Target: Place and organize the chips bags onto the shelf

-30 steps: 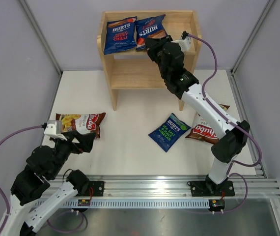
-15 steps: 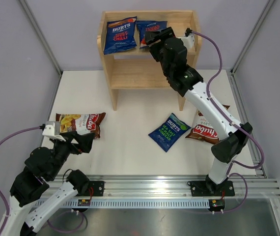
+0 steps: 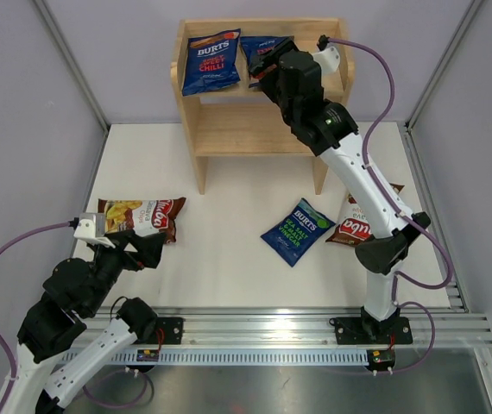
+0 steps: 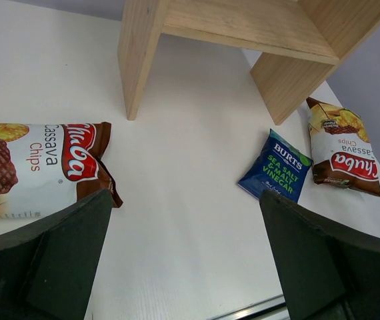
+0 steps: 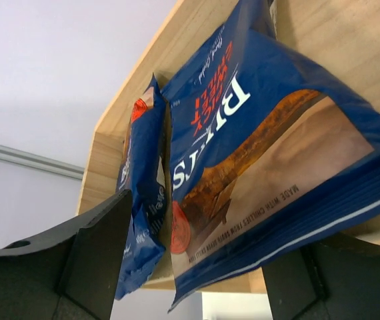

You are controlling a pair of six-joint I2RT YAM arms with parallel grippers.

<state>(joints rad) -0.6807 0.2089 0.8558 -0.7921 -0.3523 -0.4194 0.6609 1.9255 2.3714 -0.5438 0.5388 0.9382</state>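
Note:
Two dark blue BURTS chips bags (image 3: 211, 62) (image 3: 263, 47) lean side by side on the top tier of the wooden shelf (image 3: 229, 129). My right gripper (image 3: 268, 71) is open just in front of the right-hand bag (image 5: 263, 147), whose lower edge hangs loose between the jaws. The other bag (image 5: 143, 200) is beside the left finger. On the table lie a green-lettered BURTS bag (image 3: 296, 230) and two Chuba bags (image 3: 142, 217) (image 3: 360, 228). My left gripper (image 3: 138, 250) hovers open just in front of the left Chuba bag (image 4: 37, 167), holding nothing.
The shelf's lower tier (image 4: 243, 23) is bare wood. Grey walls close in the white table on the left, right and behind the shelf. An aluminium rail (image 3: 272, 328) runs along the near edge.
My right gripper has opened and let go of the second BURTS bag, which now leans on the top tier; the arm has lifted slightly. The left arm has not moved.

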